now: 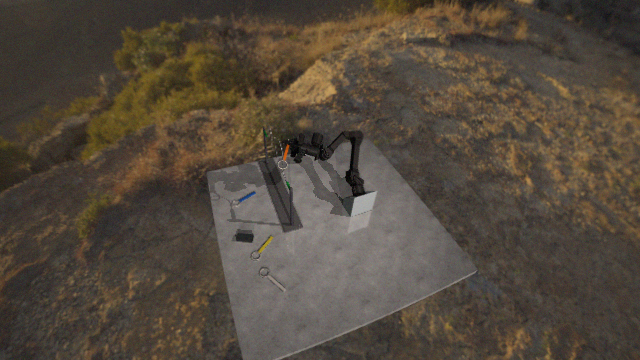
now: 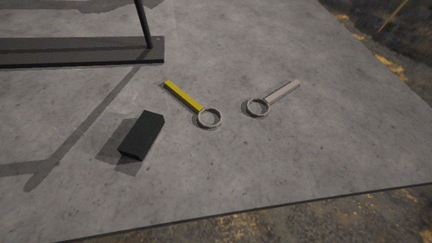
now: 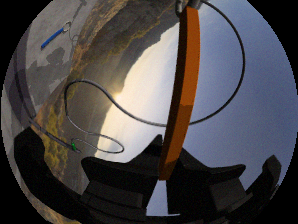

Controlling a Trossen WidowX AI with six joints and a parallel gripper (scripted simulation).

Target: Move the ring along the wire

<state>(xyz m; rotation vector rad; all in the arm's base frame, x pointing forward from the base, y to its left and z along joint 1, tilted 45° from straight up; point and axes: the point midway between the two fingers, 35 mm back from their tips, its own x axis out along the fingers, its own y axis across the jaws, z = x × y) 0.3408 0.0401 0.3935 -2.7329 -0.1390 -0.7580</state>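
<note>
While the jaws (image 1: 291, 145) grip its orange handle (image 1: 286, 152) (image 3: 184, 95), the ring (image 1: 279, 167) extends beyond them.

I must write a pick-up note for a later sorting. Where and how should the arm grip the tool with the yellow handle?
Probably best around the middle of the yellow handle, coming from above, fingers closing across its two long sides. The handle is a straight, narrow bar lying flat, while its ring is thin and round.

matt grey stone-like slab (image 1: 350, 280) (image 2: 304, 152), smooth matt black block (image 1: 244, 236) (image 2: 142, 135)
</note>
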